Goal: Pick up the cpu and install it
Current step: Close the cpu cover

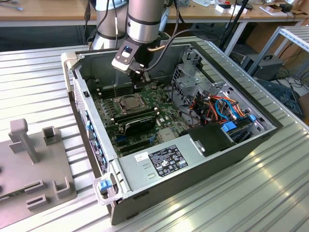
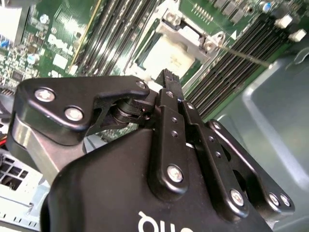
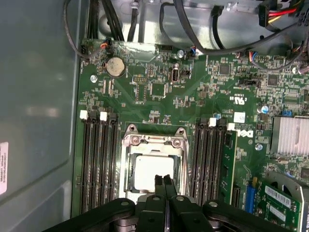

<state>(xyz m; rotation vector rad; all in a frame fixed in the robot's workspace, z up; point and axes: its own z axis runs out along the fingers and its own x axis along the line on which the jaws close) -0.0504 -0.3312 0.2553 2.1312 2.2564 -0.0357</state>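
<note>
First wrist view, cpu (image 3: 147,171) in socket (image 3: 154,140), motherboard (image 3: 159,104) inside case (image 3: 38,96), end effector (image 3: 164,180) pinched together over cpu

Silver-grey arm (image 1: 145,19), smooth cylindrical links. Pale grey wrist camera box (image 1: 124,57) with a blue patch on its face. Black cable (image 1: 170,38) loops off the wrist. Matte black gripper (image 2: 166,76): chunky rounded link bars, round silver screws (image 2: 175,173), white lettering (image 2: 159,223) on the body, narrow flat black fingers (image 3: 157,186).
</note>
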